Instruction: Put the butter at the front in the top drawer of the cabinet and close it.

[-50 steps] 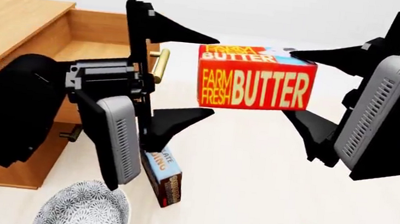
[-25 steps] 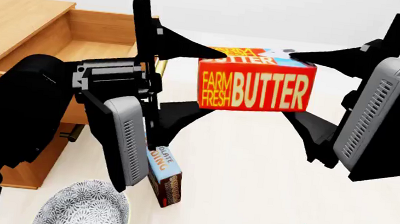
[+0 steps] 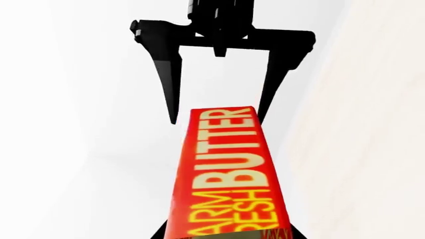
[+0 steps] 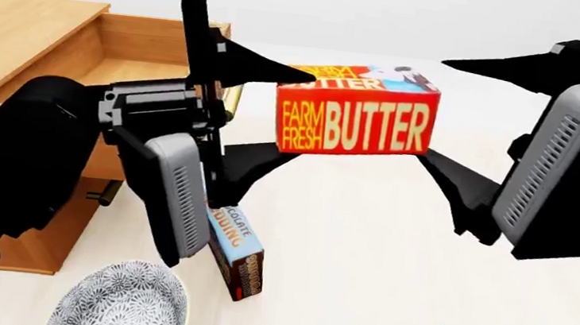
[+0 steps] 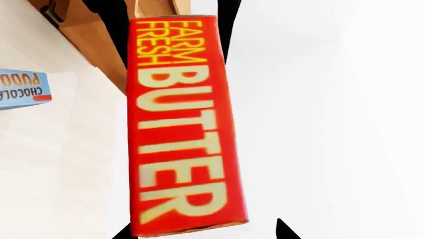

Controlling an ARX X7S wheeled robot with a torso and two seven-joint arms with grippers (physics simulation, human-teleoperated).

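My left hand (image 4: 256,111) clamped on butter carton (image 4: 356,122), aloft over bench; my right hand (image 4: 466,125) spread, clear of it. Open top drawer (image 4: 118,62) at nine o'clock. Judgement: swing carton level over drawer, lower before release.

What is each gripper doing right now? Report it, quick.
Left gripper: shut on the butter, holding it in the air.
Right gripper: open, jaws spread around the carton's other end without gripping it.
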